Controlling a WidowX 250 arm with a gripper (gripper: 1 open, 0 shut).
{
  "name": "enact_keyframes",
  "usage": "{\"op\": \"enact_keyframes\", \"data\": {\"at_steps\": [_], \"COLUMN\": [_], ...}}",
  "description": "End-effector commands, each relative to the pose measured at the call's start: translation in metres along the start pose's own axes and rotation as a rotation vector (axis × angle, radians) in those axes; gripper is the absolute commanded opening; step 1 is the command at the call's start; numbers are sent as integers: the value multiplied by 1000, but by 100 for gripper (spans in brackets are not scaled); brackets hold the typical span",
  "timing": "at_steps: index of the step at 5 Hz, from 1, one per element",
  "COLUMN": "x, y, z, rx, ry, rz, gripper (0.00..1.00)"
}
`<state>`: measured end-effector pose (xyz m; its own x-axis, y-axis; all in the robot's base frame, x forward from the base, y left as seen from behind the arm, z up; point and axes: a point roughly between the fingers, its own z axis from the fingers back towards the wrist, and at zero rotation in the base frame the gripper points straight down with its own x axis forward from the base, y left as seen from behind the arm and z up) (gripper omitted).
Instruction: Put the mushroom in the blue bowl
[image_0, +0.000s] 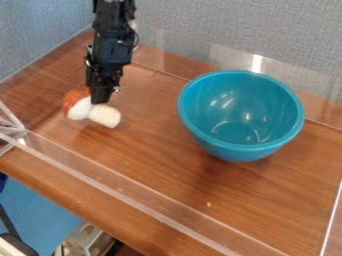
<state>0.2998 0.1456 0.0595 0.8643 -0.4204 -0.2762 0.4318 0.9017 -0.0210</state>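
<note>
The mushroom (94, 114), cream stem and orange-red cap, lies on its side at the left of the wooden table, cap pointing left. My black gripper (96, 99) comes down onto it from above, and its fingers look shut on the mushroom near the cap end. The mushroom seems just off the wood or barely touching it. The blue bowl (241, 116) stands upright and empty well to the right, apart from both.
The wooden table (147, 165) is ringed by low clear plastic walls: a front one (160, 190), one on the left and one at the back. A grey textured wall rises behind. Bare wood lies between the mushroom and the bowl.
</note>
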Motion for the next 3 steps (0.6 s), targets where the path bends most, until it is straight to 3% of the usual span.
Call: {"op": "enact_keyframes", "data": {"at_steps": [1, 3], "x": [-5, 11], "y": [10, -17], "z": [46, 85], "rx": [72, 100], "ry": [-76, -117], "rz": [36, -17], "gripper": [0, 0]}}
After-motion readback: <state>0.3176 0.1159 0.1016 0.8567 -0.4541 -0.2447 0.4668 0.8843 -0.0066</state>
